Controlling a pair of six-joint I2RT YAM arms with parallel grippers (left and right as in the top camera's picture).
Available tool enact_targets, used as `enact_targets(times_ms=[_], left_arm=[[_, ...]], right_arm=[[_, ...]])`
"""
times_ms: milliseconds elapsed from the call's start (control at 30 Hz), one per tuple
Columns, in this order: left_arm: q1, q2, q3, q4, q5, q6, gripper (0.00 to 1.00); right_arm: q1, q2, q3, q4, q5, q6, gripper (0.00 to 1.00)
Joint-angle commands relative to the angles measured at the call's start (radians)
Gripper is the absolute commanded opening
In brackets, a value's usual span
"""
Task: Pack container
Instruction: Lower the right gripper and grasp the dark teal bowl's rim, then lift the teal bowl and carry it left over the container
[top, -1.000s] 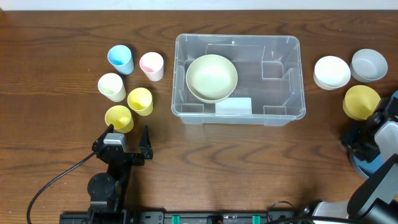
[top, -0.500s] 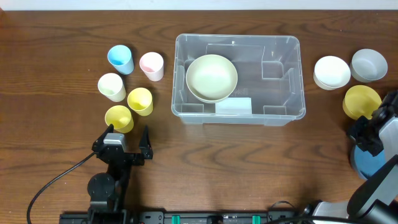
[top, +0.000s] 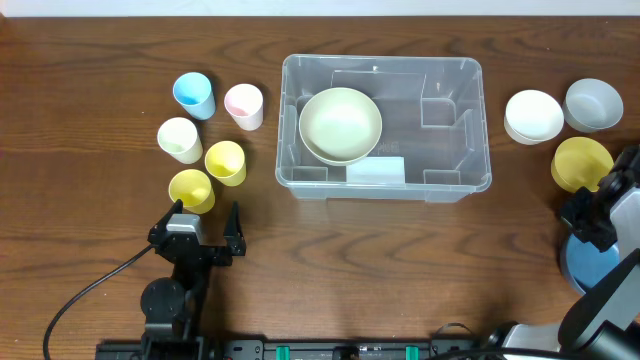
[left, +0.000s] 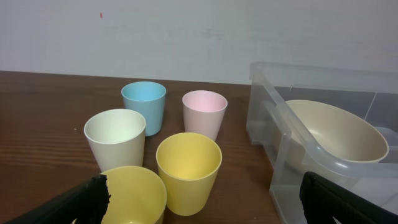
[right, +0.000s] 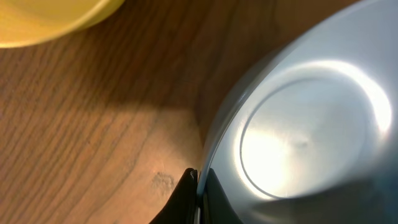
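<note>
Clear plastic with rounded corners and moulded ridges, the container sits mid-table, toward 12 o'clock. A cream bowl fills its 9 o'clock half, with a white label by its 6 o'clock wall; its 3 o'clock half lies open. My left gripper gapes wide. My right gripper pinches the rim of the blue bowl at 4 o'clock.

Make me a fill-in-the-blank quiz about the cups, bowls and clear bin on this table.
The container holds exactly ____ cream bowl. Left of it stand ____ cups. The cup nearest the container is ____. The right hand grips the shiny bowl, which is ____.
Missing words: one, five, pink, blue.
</note>
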Motion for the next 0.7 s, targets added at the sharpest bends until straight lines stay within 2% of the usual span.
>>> enact_targets(times_ms=[0, 433, 667], left_arm=[[0.005, -0.006, -0.016, -0.035, 0.018, 0.016, 0.98], [0.005, -0.006, -0.016, -0.035, 0.018, 0.016, 0.98], [0.005, -0.006, -0.016, -0.035, 0.018, 0.016, 0.98]], right_arm=[[-0.002, -0.003, 0.034, -0.019, -0.011, 0.021, 0.01], [-0.002, -0.028, 0.283, -0.223, -0.065, 0.020, 0.01], [0.001, -0.085, 0.539, -0.321, -0.275, 0.021, 0.01]])
